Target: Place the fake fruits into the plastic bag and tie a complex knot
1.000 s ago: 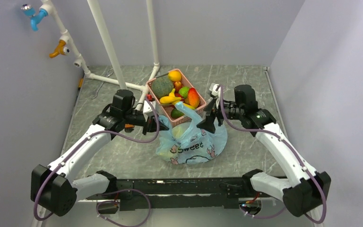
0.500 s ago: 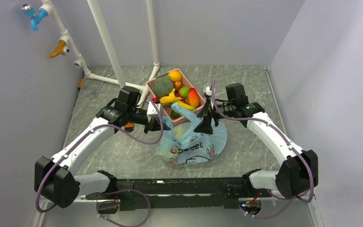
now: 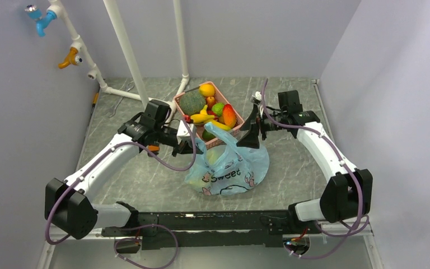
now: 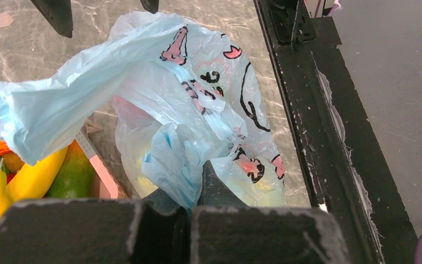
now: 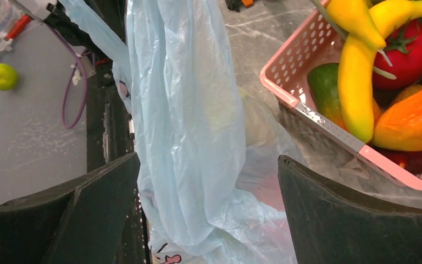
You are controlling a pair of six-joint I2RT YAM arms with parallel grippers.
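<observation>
Left gripper (image 4: 189, 204) clenched on one bunched handle (image 4: 176, 162), I hold the plastic bag (image 3: 229, 168) while my right gripper (image 5: 207, 159), jaws spread wide, straddles the other handle (image 5: 187, 99), probably to pinch it.

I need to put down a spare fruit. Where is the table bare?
Bare table lies between the plastic bag and the right arm, and between the bag and the left arm. It is crowded around the pink basket and the bag's handles.
</observation>
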